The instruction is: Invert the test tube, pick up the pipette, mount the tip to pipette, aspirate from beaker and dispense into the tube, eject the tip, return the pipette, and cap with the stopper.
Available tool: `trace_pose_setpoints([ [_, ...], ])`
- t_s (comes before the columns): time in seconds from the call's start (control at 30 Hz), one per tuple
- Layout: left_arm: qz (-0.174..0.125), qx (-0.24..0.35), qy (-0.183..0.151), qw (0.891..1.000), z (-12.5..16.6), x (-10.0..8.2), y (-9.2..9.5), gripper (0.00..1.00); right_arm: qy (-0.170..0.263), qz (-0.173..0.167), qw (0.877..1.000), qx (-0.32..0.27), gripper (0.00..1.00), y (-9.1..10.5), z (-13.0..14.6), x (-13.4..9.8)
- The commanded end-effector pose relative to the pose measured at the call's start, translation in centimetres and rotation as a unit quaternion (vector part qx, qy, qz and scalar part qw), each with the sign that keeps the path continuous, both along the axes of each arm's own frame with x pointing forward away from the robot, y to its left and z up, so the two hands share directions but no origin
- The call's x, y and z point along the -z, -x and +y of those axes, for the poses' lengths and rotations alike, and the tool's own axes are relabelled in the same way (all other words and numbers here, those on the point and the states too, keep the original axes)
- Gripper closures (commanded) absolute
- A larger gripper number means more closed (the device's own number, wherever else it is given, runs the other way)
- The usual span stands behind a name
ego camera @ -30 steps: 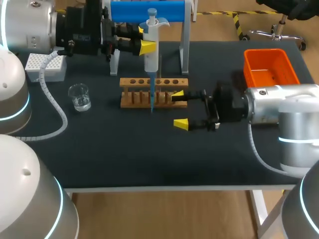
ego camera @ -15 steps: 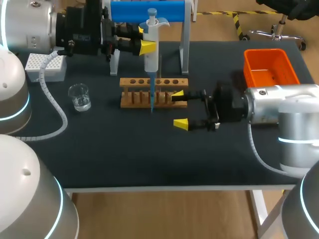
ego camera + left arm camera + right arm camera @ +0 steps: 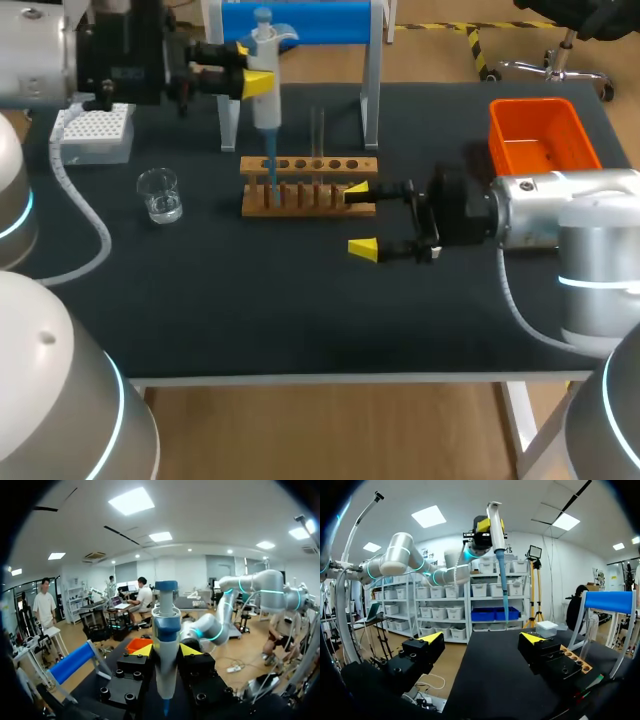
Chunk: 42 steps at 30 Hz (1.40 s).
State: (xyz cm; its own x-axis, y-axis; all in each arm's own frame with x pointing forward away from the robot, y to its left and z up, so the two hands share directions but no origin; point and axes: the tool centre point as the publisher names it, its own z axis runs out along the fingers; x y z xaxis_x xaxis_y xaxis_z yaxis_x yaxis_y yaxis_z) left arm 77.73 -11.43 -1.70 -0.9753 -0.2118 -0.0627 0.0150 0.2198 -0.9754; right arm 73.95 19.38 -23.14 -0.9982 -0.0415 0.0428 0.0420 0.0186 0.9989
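Note:
My left gripper (image 3: 250, 78) is shut on the white pipette (image 3: 265, 95), held upright above the left end of the wooden rack (image 3: 308, 187). The pipette's blue tip (image 3: 271, 180) points down. In the left wrist view the pipette (image 3: 166, 645) stands between the yellow fingertips (image 3: 144, 651). A clear test tube (image 3: 318, 135) stands upright in the rack. The glass beaker (image 3: 160, 195) sits left of the rack, and the white tip box (image 3: 95, 135) lies behind it. My right gripper (image 3: 360, 220) is open beside the rack's right end, holding nothing. The right wrist view shows the pipette (image 3: 496, 525) high ahead.
An orange bin (image 3: 540, 135) stands at the back right. The blue-topped pipette stand (image 3: 300, 22) rises behind the rack. My left arm's cable (image 3: 95, 240) droops over the table's left part. Bare dark table (image 3: 300, 310) stretches along the front.
My left arm has carried the pipette left and back, from over the rack's middle to its left end, uncovering the test tube. The right arm has not moved.

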Motion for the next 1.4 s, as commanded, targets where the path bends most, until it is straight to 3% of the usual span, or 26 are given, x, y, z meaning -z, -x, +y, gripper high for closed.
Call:
trace_pose_setpoints([
  [0.03, -0.001, -0.001, -0.001, 1.000, 3.5, 0.0, -0.6, 1.00, 0.001, 0.000, 1.000, -0.001, 0.00, 0.1, -0.2, -0.1],
  [0.6, -0.001, -0.037, -0.009, 0.999, 11.3, 1.6, -7.1, 1.00, 0.001, 0.000, 1.000, -0.001, 0.00, 0.1, -0.2, -0.1],
  [1.4, -0.002, -0.080, -0.006, 0.997, 17.9, 5.2, -12.3, 1.00, 0.001, 0.000, 1.000, -0.001, 0.00, 0.1, -0.2, -0.1],
])
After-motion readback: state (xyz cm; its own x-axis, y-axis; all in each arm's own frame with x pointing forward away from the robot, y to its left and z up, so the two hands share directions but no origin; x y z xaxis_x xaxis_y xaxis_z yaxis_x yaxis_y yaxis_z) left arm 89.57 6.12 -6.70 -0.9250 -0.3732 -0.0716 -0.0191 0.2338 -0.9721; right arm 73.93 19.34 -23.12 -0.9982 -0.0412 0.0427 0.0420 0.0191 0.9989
